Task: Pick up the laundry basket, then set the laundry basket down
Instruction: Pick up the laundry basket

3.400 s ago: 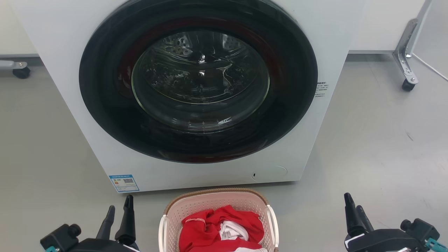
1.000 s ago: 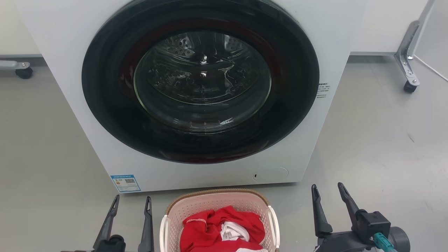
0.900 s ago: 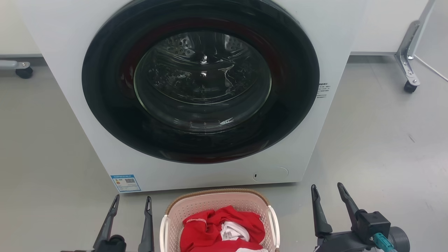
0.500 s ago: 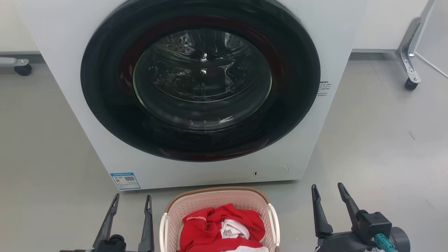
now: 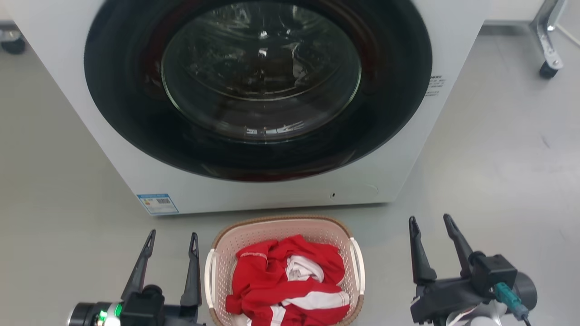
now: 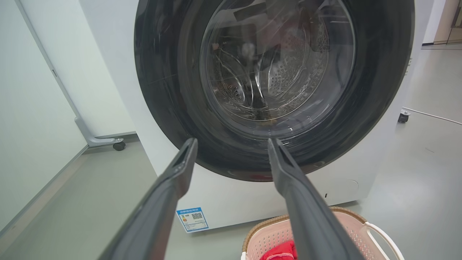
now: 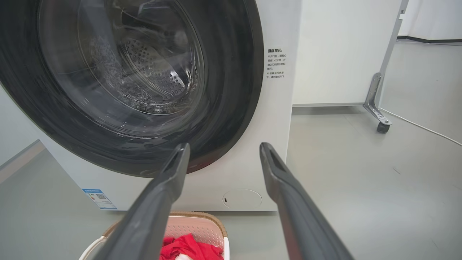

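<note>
The laundry basket (image 5: 281, 221) is pale pink with a brown rim and white side handles. It stands on the floor just before the washing machine (image 5: 272, 197) and holds red and white clothes (image 5: 285, 280). My left gripper (image 5: 172, 235) is open just left of the basket's left handle and apart from it. My right gripper (image 5: 430, 218) is open well to the right of the right handle. In the left wrist view the left gripper (image 6: 232, 141) points at the machine door, with the basket (image 6: 346, 212) at lower right. In the right wrist view the right gripper (image 7: 224, 146) is open, with the basket (image 7: 202, 215) at lower left.
The washing machine's round dark door (image 5: 258, 72) is shut, and a blue label (image 5: 157, 203) sits at its lower left. A wheeled metal leg (image 5: 548, 68) stands at the back right, and a caster (image 5: 13, 44) at the back left. Grey floor (image 5: 498, 172) spreads to both sides.
Since 3.4 s ago both grippers have stayed open and come in toward the basket. In the last half second the camera tilted down, so more of the basket shows.
</note>
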### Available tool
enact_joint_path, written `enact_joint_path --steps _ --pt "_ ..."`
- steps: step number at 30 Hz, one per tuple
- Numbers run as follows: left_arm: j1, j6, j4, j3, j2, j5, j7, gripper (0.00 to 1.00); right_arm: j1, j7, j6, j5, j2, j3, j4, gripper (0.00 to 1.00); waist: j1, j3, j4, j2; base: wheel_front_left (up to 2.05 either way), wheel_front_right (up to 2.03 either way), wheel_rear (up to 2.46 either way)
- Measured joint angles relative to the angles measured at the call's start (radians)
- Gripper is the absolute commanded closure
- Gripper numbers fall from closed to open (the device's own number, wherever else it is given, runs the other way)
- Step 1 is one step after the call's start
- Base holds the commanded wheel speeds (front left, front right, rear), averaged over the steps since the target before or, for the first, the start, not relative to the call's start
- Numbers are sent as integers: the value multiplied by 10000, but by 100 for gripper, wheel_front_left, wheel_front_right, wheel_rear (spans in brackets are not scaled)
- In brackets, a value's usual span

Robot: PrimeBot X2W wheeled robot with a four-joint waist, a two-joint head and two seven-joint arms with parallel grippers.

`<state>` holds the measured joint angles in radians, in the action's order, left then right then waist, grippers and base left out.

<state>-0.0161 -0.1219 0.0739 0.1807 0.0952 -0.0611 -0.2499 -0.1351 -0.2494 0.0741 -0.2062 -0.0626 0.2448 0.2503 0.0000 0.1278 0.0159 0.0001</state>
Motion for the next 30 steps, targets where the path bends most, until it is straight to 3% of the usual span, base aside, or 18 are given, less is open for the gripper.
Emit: enact_joint_path --steps 10,30 --pt "1276 174 796 29 -148 -105 -29 0 -1106 -27 -165 142 -186 -211 387 0 1 1335 114 0 0 0 0" --pt "4071 428 3908 314 -479 -744 -25 0 -3726 -40 -305 -21 -240 -495 2550 0 3 4293 546 2 0 0 0"
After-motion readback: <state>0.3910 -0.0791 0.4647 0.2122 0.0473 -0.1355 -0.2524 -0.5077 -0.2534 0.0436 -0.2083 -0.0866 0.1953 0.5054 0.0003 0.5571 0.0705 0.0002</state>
